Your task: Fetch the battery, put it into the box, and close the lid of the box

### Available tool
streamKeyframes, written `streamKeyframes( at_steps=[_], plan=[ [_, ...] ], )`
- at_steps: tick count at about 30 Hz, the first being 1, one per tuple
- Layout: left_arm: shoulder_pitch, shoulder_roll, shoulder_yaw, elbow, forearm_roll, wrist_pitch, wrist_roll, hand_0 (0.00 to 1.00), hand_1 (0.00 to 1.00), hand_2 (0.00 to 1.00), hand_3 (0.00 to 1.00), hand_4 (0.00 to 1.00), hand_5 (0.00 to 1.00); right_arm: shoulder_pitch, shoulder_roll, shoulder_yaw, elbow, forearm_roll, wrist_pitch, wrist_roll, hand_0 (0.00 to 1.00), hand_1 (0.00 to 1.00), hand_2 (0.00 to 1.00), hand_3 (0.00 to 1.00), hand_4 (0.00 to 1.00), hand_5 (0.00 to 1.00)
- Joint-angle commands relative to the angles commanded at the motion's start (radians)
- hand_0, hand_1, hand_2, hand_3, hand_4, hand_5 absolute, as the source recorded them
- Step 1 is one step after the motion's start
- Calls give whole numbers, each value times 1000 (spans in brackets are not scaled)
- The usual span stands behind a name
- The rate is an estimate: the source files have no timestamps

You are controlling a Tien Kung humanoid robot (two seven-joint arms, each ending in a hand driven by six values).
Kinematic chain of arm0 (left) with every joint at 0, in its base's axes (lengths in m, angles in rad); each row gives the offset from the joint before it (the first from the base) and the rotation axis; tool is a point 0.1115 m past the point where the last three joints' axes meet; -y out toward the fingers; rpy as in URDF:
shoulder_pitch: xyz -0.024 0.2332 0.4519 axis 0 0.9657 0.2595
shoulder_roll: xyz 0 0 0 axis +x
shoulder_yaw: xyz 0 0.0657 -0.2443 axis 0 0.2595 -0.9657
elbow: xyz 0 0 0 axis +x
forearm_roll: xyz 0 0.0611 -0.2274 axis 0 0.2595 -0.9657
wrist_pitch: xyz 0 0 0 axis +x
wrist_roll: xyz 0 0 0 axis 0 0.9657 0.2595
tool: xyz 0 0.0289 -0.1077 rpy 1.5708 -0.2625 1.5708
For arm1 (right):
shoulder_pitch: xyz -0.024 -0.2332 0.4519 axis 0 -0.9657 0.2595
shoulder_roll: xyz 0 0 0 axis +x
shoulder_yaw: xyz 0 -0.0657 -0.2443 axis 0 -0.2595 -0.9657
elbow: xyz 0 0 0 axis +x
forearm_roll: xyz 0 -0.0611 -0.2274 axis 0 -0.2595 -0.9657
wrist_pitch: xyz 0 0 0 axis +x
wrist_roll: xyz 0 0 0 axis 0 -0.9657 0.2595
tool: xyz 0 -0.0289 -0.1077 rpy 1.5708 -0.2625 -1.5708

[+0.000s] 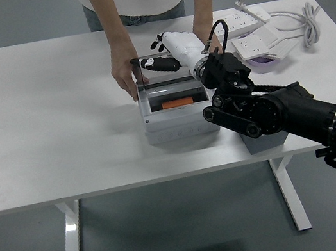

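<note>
A grey box (177, 124) stands mid-table with an orange battery (177, 103) lying inside it. Its clear lid (161, 69) stands raised at the back, tilted over the opening. My right hand (165, 55), white with black fingers, lies on the lid's top edge with fingers stretched out leftward. The black right arm (269, 111) crosses in from the lower right. A person's hand (124, 75) braces the box's left rear corner; their other hand is behind my wrist. My left arm is out of view.
A grey block (265, 141) sits at the table's front edge, right of the box, partly under my arm. White power strips (247, 19), a coiled cable (302, 20) and a purple-rimmed item (267, 62) lie at the back right.
</note>
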Motion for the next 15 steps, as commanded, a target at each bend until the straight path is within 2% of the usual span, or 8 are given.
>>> streamKeyframes(
  at_steps=[14,15],
  plan=[
    [6,5,13,2,-26,12,-2,425,645,648,639,819,904,6,-63,-17,76,-49,39,-54,859,692,680,701,998,998],
    [6,5,14,2,-27,13,-3,425,643,648,638,819,904,5,-65,-19,77,-48,42,-55,805,656,662,697,998,998]
  ],
)
